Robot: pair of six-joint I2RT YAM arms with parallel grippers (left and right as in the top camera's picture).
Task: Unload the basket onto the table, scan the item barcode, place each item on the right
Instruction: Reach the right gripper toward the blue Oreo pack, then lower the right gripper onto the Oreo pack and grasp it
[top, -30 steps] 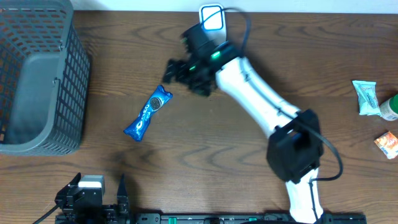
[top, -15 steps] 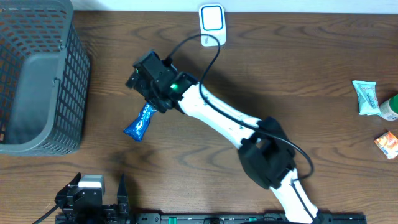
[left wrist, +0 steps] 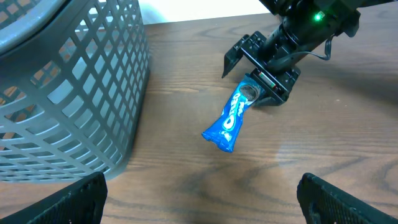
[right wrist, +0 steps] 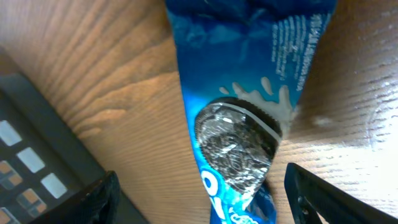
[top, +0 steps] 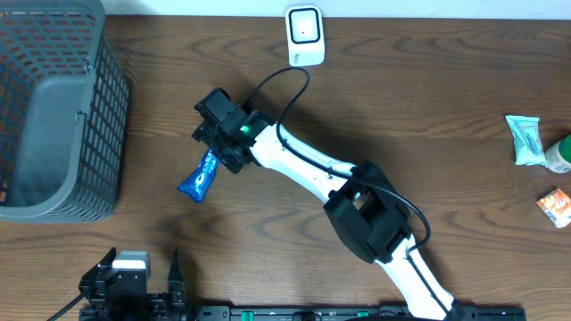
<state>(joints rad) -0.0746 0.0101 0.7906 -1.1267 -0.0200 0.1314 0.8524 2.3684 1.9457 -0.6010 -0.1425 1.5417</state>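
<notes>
Oreo pack (top: 198, 176) lies flat near the basket (top: 107, 134). My right gripper (top: 215, 152) straddles its far end, jaws apart, nothing held. Step: grasping. Next: pinch wrapper, lift, show barcode to scanner (top: 304, 27), well apart from basket. Left gripper (left wrist: 208, 200) wide, empty.

The wooden table (top: 446, 107) bore a grey basket (top: 109, 134) at left and a white scanner (top: 305, 34) at its far edge. A blue cookie packet (top: 200, 176) lay near the basket.
</notes>
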